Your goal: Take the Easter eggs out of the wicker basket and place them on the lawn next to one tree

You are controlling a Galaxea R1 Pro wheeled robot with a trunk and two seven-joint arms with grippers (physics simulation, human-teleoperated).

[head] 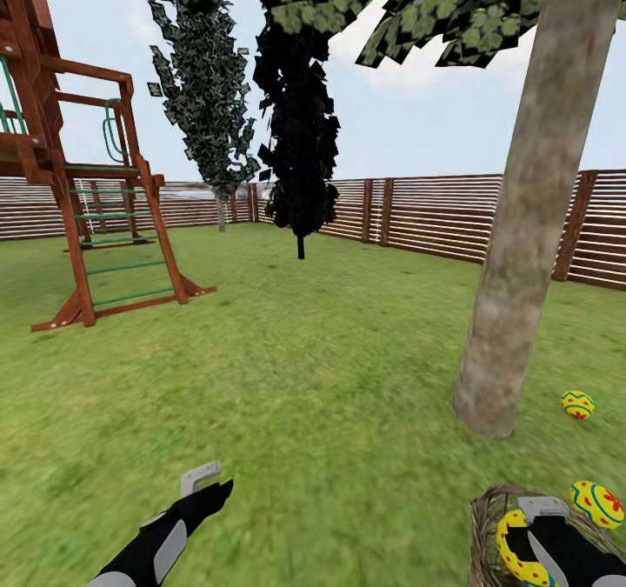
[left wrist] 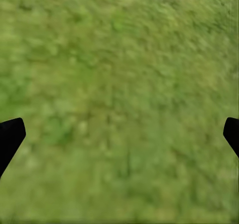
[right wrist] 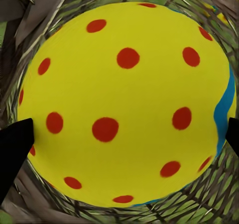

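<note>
Right gripper point(right wrist: 119, 134) is inside the wicker basket point(head: 487, 517), fingers spread wide around an egg point(right wrist: 124, 104). A second egg point(head: 596, 503) sits at the basket rim; a third point(head: 577, 404) lies on the lawn point(head: 304, 378) beside the tree point(head: 522, 222). Left gripper point(left wrist: 119, 134) hangs wide apart over grass

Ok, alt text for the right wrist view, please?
A yellow Easter egg with red dots and a blue band at one edge sits close up inside the wicker basket, between the right pincer's two dark, spread fingertips.
</note>
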